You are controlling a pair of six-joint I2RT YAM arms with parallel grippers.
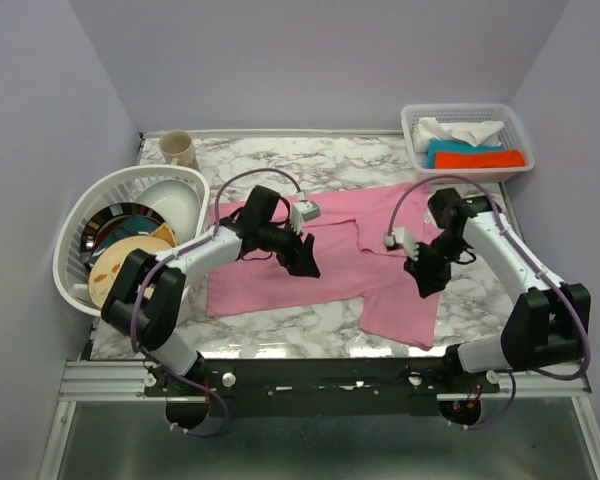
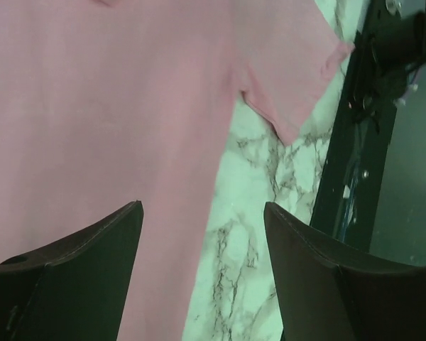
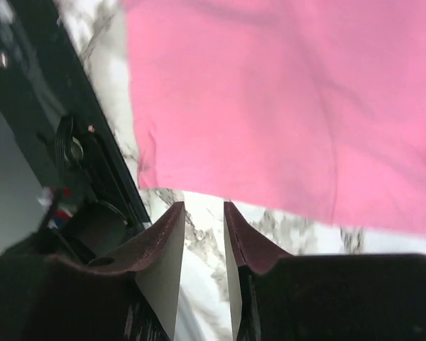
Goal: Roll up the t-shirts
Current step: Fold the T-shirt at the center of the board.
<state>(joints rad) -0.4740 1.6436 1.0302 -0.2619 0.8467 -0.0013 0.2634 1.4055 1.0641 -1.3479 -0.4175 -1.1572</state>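
A light-pink t-shirt [image 1: 255, 285] lies spread flat on the marble table [image 1: 280, 325], one sleeve reaching toward the near right. My left gripper [image 1: 308, 266] hovers over the shirt's middle, open wide with nothing between its fingers. In the left wrist view the left gripper [image 2: 203, 206] straddles the edge of the t-shirt [image 2: 92, 106], with bare marble beside it. My right gripper [image 1: 426, 286] hangs by the shirt's right sleeve. In the right wrist view the right gripper [image 3: 203, 204] stands open by a narrow gap, empty, over marble just off the hem of the t-shirt [image 3: 284, 106].
A white basket [image 1: 72, 275] of plates and bowls sits at the left edge. A beige cup [image 1: 178, 148] stands at the back left. A white basket [image 1: 467, 112] of folded cloths is at the back right. A black rail [image 1: 330, 372] runs along the near table edge.
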